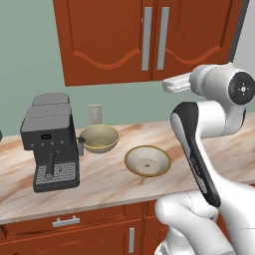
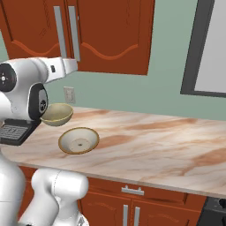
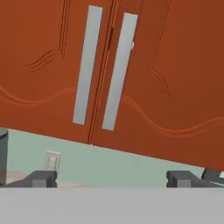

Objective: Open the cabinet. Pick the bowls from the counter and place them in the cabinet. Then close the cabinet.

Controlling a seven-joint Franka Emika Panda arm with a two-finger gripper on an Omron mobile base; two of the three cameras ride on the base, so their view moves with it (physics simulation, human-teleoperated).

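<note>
The cabinet (image 1: pixel 109 40) (image 2: pixel 110 35) (image 3: pixel 175 65) hangs on the wall with both arched doors shut. Its two silver bar handles (image 3: pixel 87 65) (image 3: pixel 117 72) stand side by side at the middle seam. My gripper (image 3: pixel 111 179) is open and holds nothing. It is raised in front of the cabinet's lower edge, a little below the handles and apart from them. On the counter (image 1: pixel 99 184) (image 2: pixel 154 141) the deep bowl (image 1: pixel 99 138) (image 2: pixel 56 114) sits next to the coffee machine. The wider, shallower bowl (image 1: pixel 147 161) (image 2: pixel 79 140) lies nearer the front edge.
A dark coffee machine (image 1: pixel 49 142) (image 2: pixel 13 132) stands at the counter's left end. A wall outlet (image 1: pixel 94 113) (image 2: pixel 69 94) (image 3: pixel 52 160) is behind the deep bowl. Red-brown drawers (image 1: pixel 64 221) run under the counter. A dark-framed window (image 2: pixel 198 48) is at the right.
</note>
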